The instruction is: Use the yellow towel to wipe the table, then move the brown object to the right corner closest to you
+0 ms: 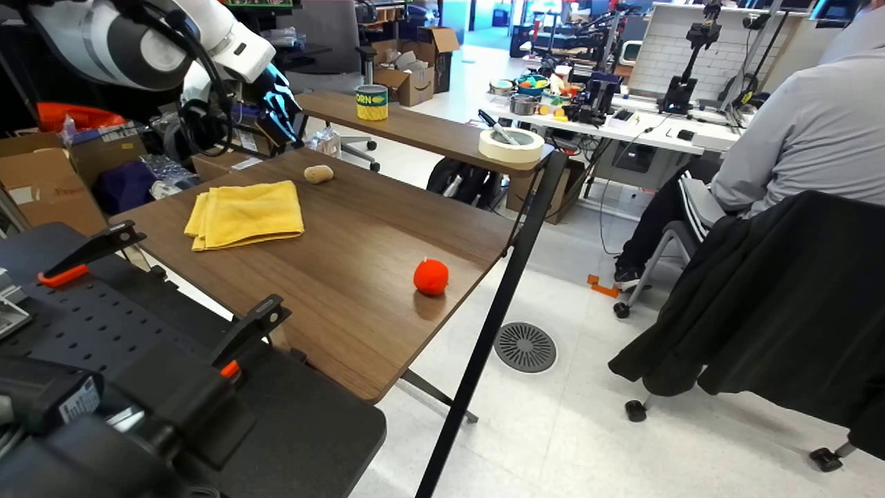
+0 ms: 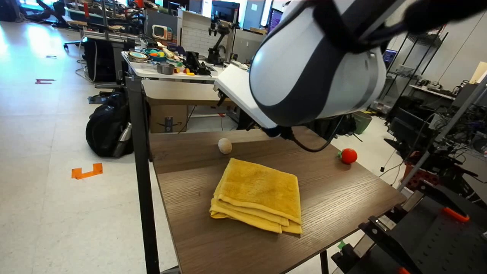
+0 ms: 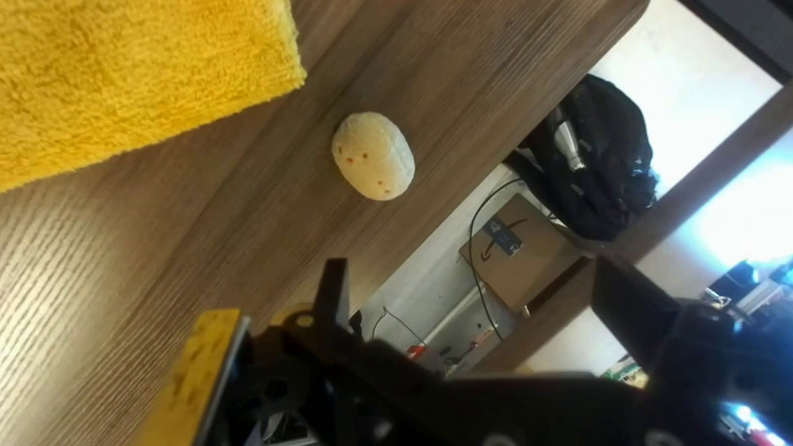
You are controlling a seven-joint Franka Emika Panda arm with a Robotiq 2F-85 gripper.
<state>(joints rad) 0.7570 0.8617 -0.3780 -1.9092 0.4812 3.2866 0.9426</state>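
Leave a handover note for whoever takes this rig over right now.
Gripper: open, holding nothing.
Yellow towel: folded, lying on the brown table.
Brown lump: on the table beside the towel, not touching it, in from the edge.
Done: the pictures can't tell whether any wiping has happened.
Left: wipe with the towel if needed, then take the lump to the right corner; which one isn't clear here.

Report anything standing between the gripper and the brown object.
Nothing visible stands between the open gripper and the brown object in the wrist view; the yellow towel lies off to one side, not touching it.
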